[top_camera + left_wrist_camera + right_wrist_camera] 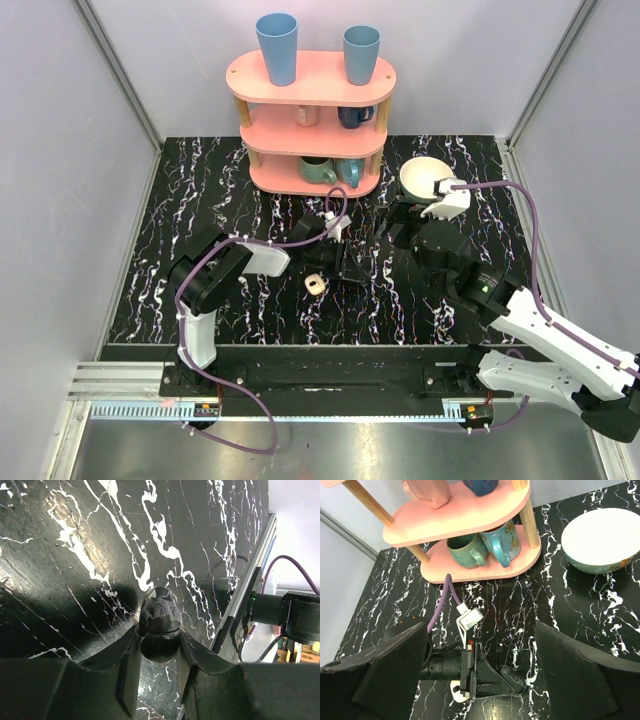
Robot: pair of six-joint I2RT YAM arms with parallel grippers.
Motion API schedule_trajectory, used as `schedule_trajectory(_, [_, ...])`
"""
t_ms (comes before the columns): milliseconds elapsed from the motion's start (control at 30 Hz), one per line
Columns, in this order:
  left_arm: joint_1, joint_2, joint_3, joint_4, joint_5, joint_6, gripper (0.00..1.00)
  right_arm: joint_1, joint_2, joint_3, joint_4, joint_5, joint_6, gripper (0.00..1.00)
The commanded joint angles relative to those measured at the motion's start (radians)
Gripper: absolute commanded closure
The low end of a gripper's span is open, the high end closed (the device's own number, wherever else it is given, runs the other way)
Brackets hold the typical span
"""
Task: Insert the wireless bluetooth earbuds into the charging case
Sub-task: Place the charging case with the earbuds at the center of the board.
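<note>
We've got two arms here: the left arm [215,285] has bulky black joints, white shells on its upright and forearm, and a purple cable [181,295] running along it. The right arm [545,335] wears long white covers over black joints, with a small green light [487,289], a purple lead [490,184] and a white wrist housing [447,200]. The jaws on both are chunky matte-black wedges.

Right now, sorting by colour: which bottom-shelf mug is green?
The left mug, dark teal-green; the right mug beside it is light blue and patterned.
</note>
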Motion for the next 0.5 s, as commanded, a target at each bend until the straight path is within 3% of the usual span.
schedule_trajectory(0, [-0.002,0.01,0.053,-0.009,-0.019,0.029,0.88,-0.008,-0.013,0.023,-0.02,0.063,-0.015,0.05])
schedule_trajectory(233, [0.0,-0.018,0.049,-0.107,-0.079,0.089,0.79,-0.008,-0.004,0.028,-0.019,0.074,-0.036,0.04])
schedule_trajectory(467, [0.005,-0.057,0.053,-0.188,-0.129,0.137,0.57,-0.007,-0.003,0.028,-0.008,0.075,-0.047,0.04])
